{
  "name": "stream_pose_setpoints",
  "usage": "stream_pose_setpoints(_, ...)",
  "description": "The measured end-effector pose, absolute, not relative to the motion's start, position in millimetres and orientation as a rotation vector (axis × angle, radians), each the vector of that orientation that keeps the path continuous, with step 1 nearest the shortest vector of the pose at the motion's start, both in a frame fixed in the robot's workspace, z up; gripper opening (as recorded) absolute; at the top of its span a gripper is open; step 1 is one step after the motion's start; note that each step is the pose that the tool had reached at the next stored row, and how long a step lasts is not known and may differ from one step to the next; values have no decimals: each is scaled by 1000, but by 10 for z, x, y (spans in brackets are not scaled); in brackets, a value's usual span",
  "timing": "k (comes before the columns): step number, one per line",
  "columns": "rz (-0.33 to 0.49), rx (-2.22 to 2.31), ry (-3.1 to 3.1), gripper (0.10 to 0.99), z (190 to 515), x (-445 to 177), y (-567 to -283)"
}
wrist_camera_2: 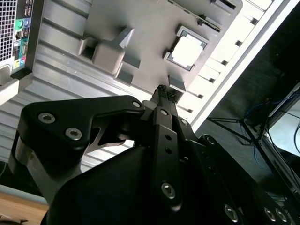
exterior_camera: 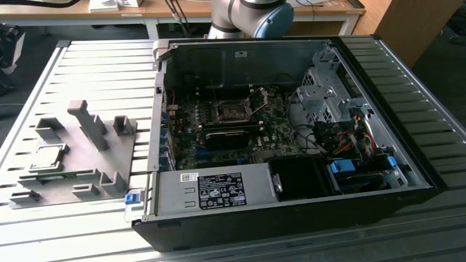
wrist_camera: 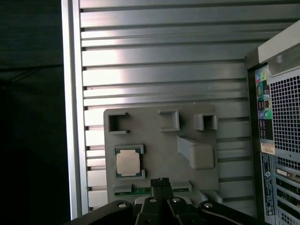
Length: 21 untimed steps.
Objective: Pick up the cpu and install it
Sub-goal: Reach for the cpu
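The tool [wrist_camera: 161, 181] hides the middle of the green circuit strip [wrist_camera: 139, 190].

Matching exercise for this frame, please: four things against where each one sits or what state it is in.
Things
1. cpu
2. gripper
3. motherboard socket
4. power-supply box

Places or states
A. on the green board inside the open computer case
B. lying in a pocket of the grey fixture plate
C. grey, along the case wall lowest in the exterior view
D. above the fixture plate, shut, holding nothing

Pairs: 1-B, 2-D, 3-A, 4-C
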<state>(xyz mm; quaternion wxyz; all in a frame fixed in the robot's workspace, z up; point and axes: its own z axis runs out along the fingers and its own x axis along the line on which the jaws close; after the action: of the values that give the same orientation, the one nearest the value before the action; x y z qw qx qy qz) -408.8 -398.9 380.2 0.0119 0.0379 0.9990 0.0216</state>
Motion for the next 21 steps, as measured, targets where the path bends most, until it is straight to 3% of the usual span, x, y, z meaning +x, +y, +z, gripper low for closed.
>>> stream_pose_setpoints(21,67,118,3117,106,3741,-4428,-3989)
